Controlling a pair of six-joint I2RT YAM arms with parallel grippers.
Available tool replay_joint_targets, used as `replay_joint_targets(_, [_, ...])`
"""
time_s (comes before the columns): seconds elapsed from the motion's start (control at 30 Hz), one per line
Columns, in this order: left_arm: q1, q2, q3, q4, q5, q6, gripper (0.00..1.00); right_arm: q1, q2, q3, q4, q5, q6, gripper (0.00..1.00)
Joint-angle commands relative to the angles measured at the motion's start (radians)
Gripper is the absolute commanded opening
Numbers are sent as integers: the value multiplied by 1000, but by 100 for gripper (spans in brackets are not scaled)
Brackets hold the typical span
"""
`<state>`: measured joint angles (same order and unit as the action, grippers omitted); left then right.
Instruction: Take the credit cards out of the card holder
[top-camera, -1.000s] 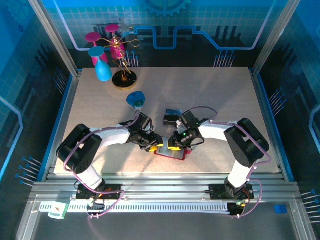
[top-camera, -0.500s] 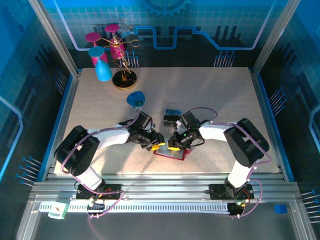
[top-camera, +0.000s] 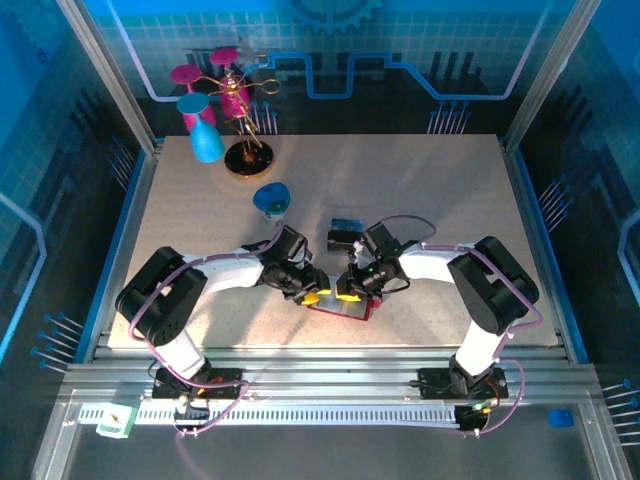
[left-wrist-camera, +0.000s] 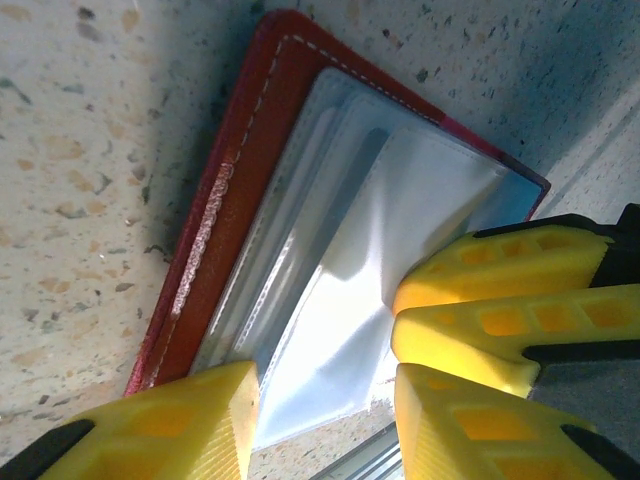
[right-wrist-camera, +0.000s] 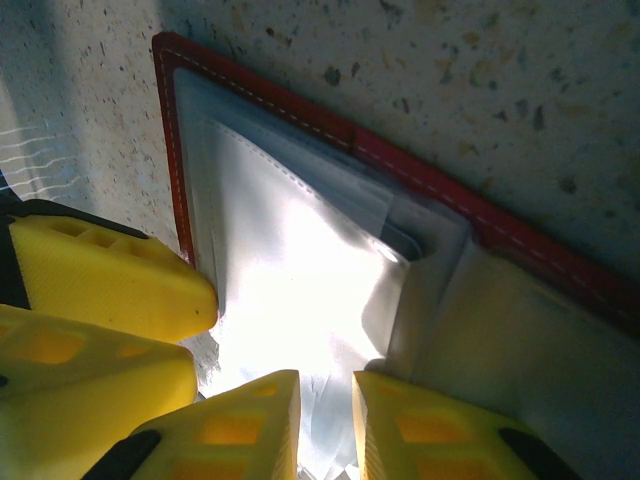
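Holder is lying open, inner side up, near the front edge of the table, centred between both arms. Both grippers are meeting right over it from opposite sides.

Left gripper is sitting at the holder's left end. On the left wrist cam it is spread wide, with the near edge of the clear sleeve lying between its fingers. Red cover is running up and away from the left finger. Can't tell if either finger is touching.

Right gripper is coming in from the other side. On its own cam it is closed down to a thin gap, not yet pinching a flap of the sleeve, which is lifting off the holder. Left cam is showing the same: its fingers are nearly together at the flap.

Glare is washing out the sleeve, so cards inside aren't readable.
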<state>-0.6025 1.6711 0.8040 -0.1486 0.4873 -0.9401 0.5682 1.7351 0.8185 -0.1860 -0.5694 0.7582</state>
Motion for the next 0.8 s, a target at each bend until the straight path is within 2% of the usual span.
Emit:
replay_joint_targets(0.0, [-17,27,18,-34,28,17,41,-14,-2,-22,-12,-1,-5,22])
replay_joint_targets(0.5, [-22,12,-11,13,72,-15,41,-16,-3,-29,5,-4,1,22])
replay_joint_targets(0.7, [-23,-43,0,-69,2,20,41,-16,-5,-38,17,-3,0,21])
replay_joint_targets(0.77, [-24,-65,6,-93,-11,32,41,-18,-9,-48,36,-6,-3,16])
